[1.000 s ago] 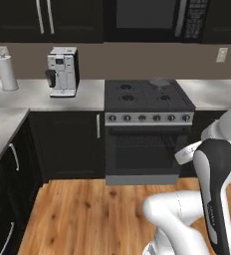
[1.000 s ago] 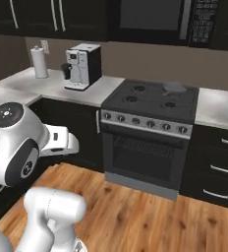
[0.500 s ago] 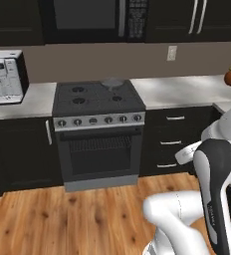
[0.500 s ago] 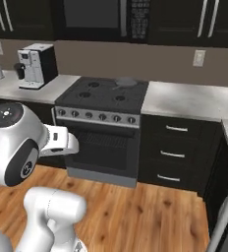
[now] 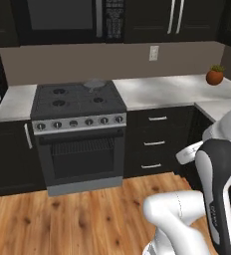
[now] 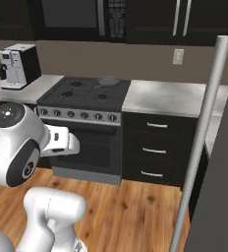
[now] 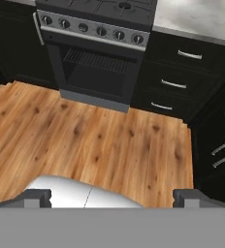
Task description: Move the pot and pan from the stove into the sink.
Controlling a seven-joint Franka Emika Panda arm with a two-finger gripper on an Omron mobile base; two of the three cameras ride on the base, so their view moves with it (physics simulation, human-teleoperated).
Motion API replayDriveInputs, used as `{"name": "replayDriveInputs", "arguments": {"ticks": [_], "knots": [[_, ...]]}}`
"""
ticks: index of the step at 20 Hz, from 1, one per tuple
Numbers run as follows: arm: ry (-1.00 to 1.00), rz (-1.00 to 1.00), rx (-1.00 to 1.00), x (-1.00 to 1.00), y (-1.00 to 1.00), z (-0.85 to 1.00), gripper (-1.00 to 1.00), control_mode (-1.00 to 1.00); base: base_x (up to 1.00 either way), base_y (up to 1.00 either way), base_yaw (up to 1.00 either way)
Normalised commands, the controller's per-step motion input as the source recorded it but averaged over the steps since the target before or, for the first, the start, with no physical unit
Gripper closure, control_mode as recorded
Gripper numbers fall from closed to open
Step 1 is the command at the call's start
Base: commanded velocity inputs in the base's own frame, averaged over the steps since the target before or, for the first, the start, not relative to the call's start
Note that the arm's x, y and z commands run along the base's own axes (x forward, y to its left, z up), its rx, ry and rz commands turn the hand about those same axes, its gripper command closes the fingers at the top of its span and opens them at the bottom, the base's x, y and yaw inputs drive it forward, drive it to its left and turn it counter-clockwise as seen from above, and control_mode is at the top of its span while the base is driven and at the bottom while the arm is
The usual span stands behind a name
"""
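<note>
From your left base view, the stove (image 5: 77, 102) carries the pan (image 5: 94, 84) on its back right burner; a potted plant (image 5: 214, 75) sits far right. Your right base view adds a coffee machine (image 6: 17, 65) left of the stove (image 6: 85, 96). In your hand view, the gripper (image 7: 109, 196) hangs above wood floor (image 7: 85, 145), fingertips spread wide, holding nothing.

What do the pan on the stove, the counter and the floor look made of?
Pan: pale grey with a soft sheen, probably metal; too small to tell more. Counter: mottled light grey, stone-like, slightly glossy. Floor: warm orange planks with grain and knots, wood or wood-look.
</note>
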Motion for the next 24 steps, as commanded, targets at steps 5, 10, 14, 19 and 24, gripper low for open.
{"name": "replayDriveInputs", "arguments": {"ticks": [5,10,14,19,24], "knots": [[0.00,0.00,0.00,0.00,0.00,0.00,-1.00,1.00,0.46,0.15,-0.02],[0.00,0.00,0.00,0.00,0.00,0.00,-1.00,1.00,0.67,0.25,-0.05],[0.00,0.00,0.00,0.00,0.00,0.00,-1.00,1.00,0.77,0.23,-0.07],[0.00,0.00,0.00,0.00,0.00,0.00,-1.00,1.00,0.84,0.25,-0.08],[0.00,0.00,0.00,0.00,0.00,0.00,-1.00,1.00,0.82,0.32,-0.08]]}}
